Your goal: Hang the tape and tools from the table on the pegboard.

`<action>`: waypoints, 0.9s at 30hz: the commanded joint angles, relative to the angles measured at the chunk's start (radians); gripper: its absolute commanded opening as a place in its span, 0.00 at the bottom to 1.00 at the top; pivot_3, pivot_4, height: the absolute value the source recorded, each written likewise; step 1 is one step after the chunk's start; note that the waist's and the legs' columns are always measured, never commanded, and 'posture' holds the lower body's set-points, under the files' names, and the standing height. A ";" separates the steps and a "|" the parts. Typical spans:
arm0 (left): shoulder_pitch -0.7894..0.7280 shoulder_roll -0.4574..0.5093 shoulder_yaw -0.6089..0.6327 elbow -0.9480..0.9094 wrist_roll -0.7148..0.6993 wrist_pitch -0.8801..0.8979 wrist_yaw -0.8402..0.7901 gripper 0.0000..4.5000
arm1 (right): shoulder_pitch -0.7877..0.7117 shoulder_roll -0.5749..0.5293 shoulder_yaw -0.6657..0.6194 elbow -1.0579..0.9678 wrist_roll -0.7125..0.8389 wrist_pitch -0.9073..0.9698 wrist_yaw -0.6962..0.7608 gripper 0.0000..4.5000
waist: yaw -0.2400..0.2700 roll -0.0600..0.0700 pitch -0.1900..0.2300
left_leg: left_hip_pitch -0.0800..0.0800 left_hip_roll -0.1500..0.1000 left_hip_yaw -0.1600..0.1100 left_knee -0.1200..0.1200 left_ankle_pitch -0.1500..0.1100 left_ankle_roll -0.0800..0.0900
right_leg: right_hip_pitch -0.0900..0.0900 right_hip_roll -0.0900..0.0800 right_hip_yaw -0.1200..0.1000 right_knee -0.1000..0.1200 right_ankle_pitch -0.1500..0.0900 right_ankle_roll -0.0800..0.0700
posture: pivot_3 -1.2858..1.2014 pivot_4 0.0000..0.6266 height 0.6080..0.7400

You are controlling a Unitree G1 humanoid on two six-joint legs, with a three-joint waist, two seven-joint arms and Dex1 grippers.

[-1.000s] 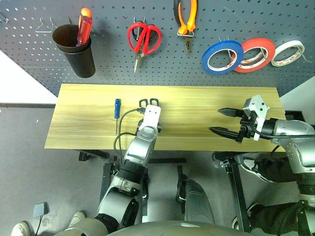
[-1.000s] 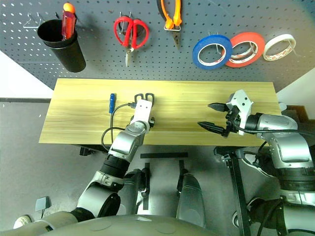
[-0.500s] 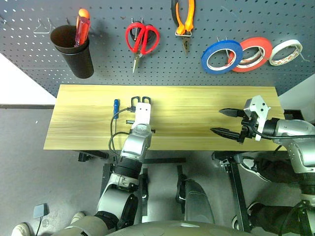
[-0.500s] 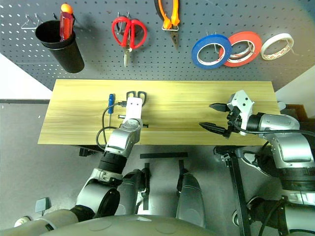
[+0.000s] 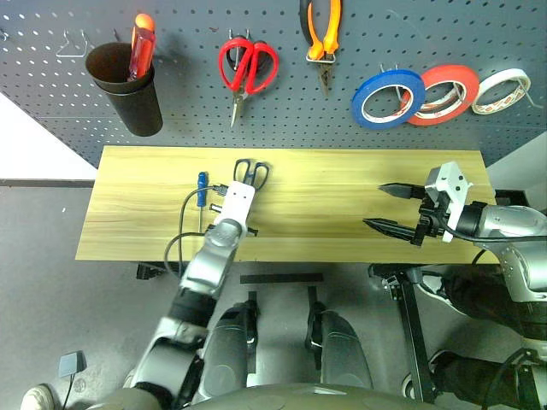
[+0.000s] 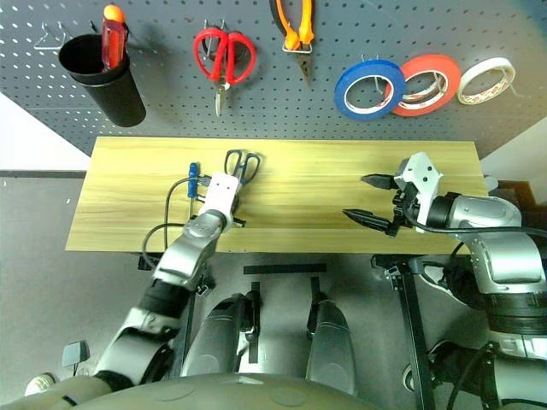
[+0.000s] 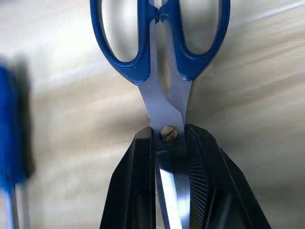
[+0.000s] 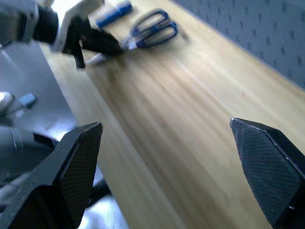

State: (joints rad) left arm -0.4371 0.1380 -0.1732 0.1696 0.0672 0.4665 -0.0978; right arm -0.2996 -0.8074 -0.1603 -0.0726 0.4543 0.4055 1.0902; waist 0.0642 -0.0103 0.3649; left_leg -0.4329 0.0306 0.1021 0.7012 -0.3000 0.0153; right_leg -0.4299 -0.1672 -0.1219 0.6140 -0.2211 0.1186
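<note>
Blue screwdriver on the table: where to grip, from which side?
Grip the blue handle of the screwdriver, probably from above with fingers across it. It lies flat on the table, handle toward the pegboard; the thin shaft offers little to pinch.

place: workshop | evidence: grey pegboard hung with tools, tape rolls; wooden table

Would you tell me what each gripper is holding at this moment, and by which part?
The left gripper is shut on the scissors, clamping the blades at the pivot screw. The right gripper is open and holds nothing.
</note>
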 commanded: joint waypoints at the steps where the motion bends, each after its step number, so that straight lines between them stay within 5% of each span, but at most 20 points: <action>1: 0.055 0.088 0.013 -0.103 -0.129 -0.201 -0.290 0.12 | 0.026 0.015 -0.058 -0.118 0.079 0.032 -0.027 1.00 | 0.003 0.001 -0.002 | -0.001 0.000 -0.001 -0.001 0.000 0.000 | 0.000 0.000 -0.002 0.000 0.000 0.000 | 0.55 0.40 0.78; 19: 0.162 0.150 0.213 -0.063 -0.332 -0.932 -0.563 0.12 | -0.106 0.033 -0.137 -0.211 0.297 0.120 -0.106 1.00 | 0.004 -0.001 -0.097 | -0.008 -0.005 -0.001 0.000 0.001 0.000 | -0.001 0.001 -0.009 -0.002 0.001 0.003 | 0.56 0.20 0.78; 27: 0.030 0.123 0.213 0.059 -0.250 -0.979 -0.467 0.12 | -0.181 0.037 -0.119 -0.152 0.283 0.112 -0.087 1.00 | 0.003 -0.002 -0.128 | -0.007 -0.006 -0.001 0.002 0.002 0.000 | 0.001 0.002 -0.009 -0.001 0.003 0.004 | 0.57 0.18 0.78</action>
State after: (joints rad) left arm -0.3845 0.2644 0.0284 0.2298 -0.2035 -0.4980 -0.5910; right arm -0.4620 -0.7633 -0.2752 -0.2266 0.7304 0.5314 0.9940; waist 0.0676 -0.0124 0.2369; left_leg -0.4394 0.0250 0.1007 0.7035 -0.2979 0.0154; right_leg -0.4280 -0.1651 -0.1306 0.6125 -0.2179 0.1228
